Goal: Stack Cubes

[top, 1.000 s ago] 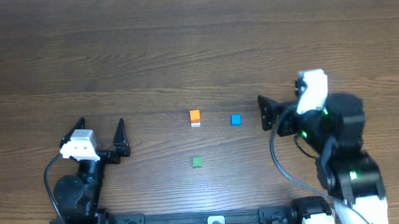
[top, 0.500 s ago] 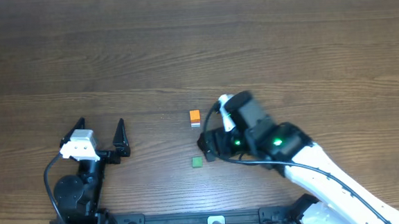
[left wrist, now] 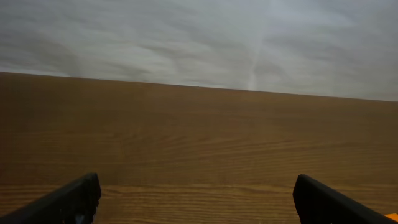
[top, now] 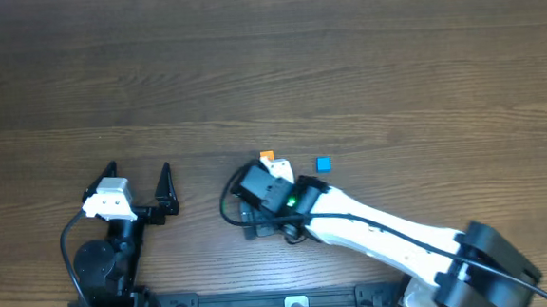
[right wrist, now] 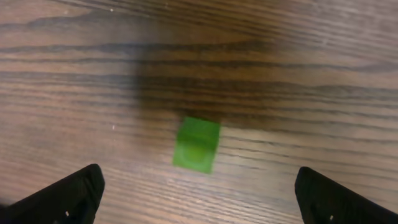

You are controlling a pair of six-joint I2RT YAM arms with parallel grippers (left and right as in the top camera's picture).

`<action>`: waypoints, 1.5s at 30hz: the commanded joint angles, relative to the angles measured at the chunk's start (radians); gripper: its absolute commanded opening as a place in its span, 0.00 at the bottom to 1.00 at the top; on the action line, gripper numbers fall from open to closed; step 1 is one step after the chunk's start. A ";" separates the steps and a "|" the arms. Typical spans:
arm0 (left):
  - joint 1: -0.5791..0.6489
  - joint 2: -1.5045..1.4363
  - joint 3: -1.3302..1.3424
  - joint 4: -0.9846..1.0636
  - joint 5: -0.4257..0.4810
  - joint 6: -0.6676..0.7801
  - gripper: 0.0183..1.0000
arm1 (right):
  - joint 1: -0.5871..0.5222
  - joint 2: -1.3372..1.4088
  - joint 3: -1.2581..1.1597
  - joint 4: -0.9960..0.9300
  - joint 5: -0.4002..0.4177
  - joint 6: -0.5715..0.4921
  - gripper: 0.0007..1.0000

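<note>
The right claw (right wrist: 198, 186) is spread wide, holding nothing. The green cube (right wrist: 197, 144) lies flat on the bench (top: 268, 59), ahead of the claw and roughly midway between its two fingers (right wrist: 68, 196). It touches neither finger, and a broad strip of bare wood shows on each side of it. A dark shadow falls on the wood just past the cube's far edge.

From above, the right arm reaches across the middle of the bench. The right claw (top: 249, 217) is well apart from the left claw (top: 139, 176), with open wood between them. The orange cube (top: 267, 157) sits just behind the right claw's wrist housing, with part of it hidden by the housing. The blue cube (top: 324, 164) stands close alongside the right arm, farther to the right of that claw than the orange one and apart from it.

The left claw is also spread wide and holds nothing. Ahead of it the wood runs unbroken to the bench's far edge, which meets a pale wall.
</note>
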 commanded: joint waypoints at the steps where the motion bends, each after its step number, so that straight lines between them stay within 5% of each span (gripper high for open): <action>1: 0.005 -0.007 -0.010 0.005 -0.005 0.018 1.00 | 0.019 0.093 0.090 -0.027 0.067 0.111 0.97; 9: 0.005 -0.007 -0.010 0.005 -0.005 0.018 1.00 | 0.021 0.156 0.102 -0.054 0.089 0.216 0.97; 45: 0.005 -0.007 -0.010 0.005 -0.005 0.018 1.00 | 0.090 0.206 0.089 -0.035 0.094 0.184 0.97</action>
